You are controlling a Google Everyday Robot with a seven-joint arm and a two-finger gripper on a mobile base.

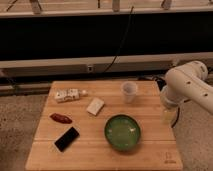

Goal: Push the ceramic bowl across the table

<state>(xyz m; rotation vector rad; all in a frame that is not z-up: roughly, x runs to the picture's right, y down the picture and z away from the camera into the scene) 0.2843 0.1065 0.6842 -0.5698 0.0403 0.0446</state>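
The ceramic bowl (122, 132) is round and glossy green with a dark rim and a paler inside. It sits on the light wooden table (100, 160), right of centre and towards the front. My white arm (187, 85) comes in from the right. My gripper (168, 115) hangs below it at the table's right edge, to the right of the bowl and a little behind it, apart from it.
A small white cup (129, 91) stands behind the bowl. A white block (95, 106), a white-labelled bottle on its side, a red item (61, 118) and a black phone (66, 139) lie on the left half. A dark logo (170, 160) marks the front right corner.
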